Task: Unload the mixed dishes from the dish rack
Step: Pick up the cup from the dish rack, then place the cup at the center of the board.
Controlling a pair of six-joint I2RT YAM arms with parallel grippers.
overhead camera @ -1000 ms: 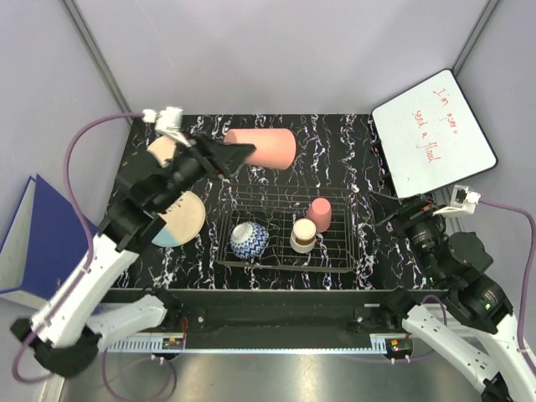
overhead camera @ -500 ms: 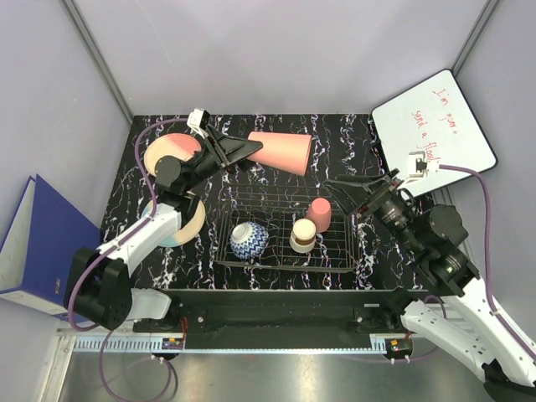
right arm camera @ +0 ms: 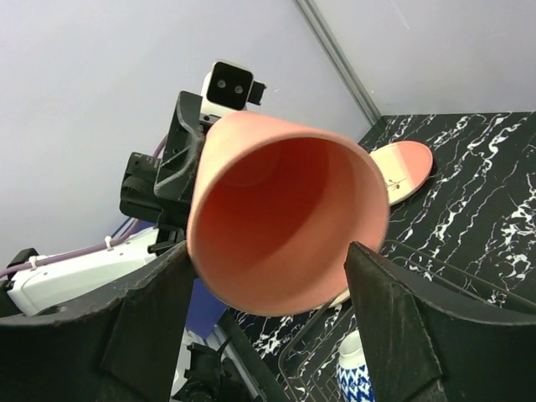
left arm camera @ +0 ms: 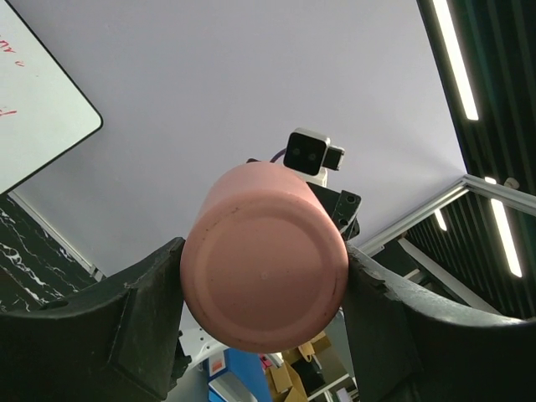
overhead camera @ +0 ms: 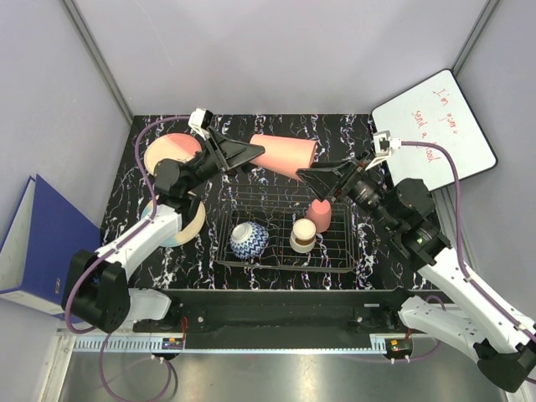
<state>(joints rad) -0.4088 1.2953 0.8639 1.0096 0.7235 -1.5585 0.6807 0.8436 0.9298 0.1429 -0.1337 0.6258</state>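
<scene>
Whiteboard [overhead camera: 434,134] right, red writing; blue binder [overhead camera: 35,241] left.

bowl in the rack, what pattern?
The bowl has a blue-and-white pattern; it shows best in the top external view.

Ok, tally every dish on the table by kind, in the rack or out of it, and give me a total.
Plates: 2 (pink/cream plate, light blue/cream plate)
Bowls: 1 (blue-and-white bowl)
Cups: 3 (large pink cup, small pink cup, cream cup)
Total: 6
</scene>
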